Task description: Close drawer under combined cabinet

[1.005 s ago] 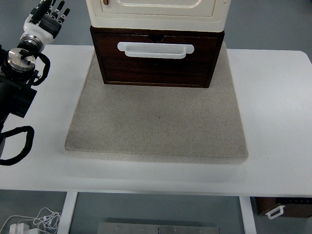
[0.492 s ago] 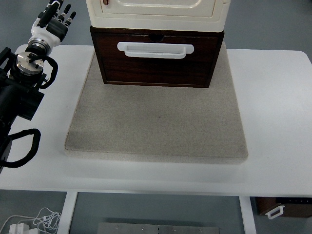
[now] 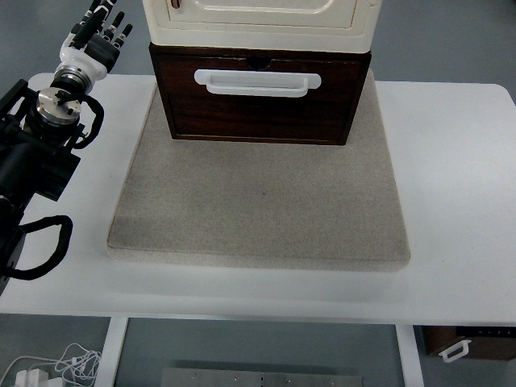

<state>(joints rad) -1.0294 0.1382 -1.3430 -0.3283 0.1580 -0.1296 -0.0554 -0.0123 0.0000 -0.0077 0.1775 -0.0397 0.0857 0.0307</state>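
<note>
On far half of grey mat, dark wooden drawer seen under cream cabinet, front face showing, white handle across upper front. Mat laid on white counter. Left robot hand held at upper left, fingers extended, nothing gripped, well apart from drawer. Black cable loop noted at left edge.

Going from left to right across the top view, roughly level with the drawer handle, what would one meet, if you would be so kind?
Left hand with relaxed fingers → bare white table → dark wooden drawer with its white handle → bare table again on the right.
</note>
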